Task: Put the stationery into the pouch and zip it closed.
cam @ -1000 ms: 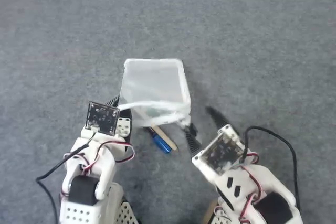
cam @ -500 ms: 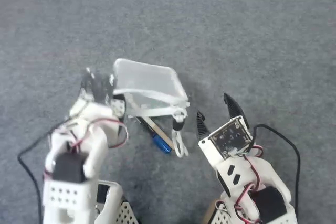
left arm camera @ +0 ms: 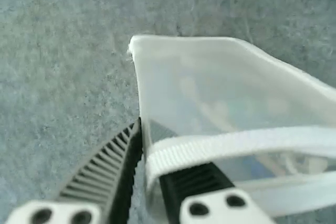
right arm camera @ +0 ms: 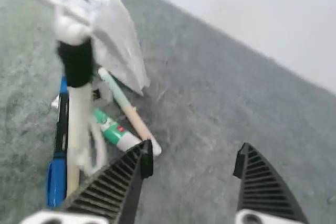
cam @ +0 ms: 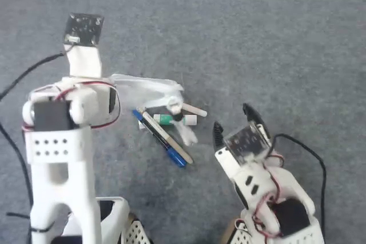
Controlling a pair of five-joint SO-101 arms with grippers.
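The grey surface (cam: 286, 55) carries everything. One translucent pouch (cam: 146, 88) is held up off it and tilted, its mouth edge pinched at the white webbing by the left tool (left arm camera: 147, 148). This hold is judged to keep the mouth presented for loading.

Two tools are counted. The right tool (cam: 232, 116) is spread wide with nothing between its jaws, and is held above the surface near the stationery, presumably ready for a pick.

No stationery can be confirmed inside the pouch. At least four pieces are counted on the surface below its mouth:
- a blue pen (cam: 173, 155)
- a wooden pencil (cam: 182, 150) just beside the pen
- a pale stick (cam: 193, 110)
- a green-and-white tube (cam: 167, 119)

One black zipper pull (right arm camera: 79, 62) hangs over them.
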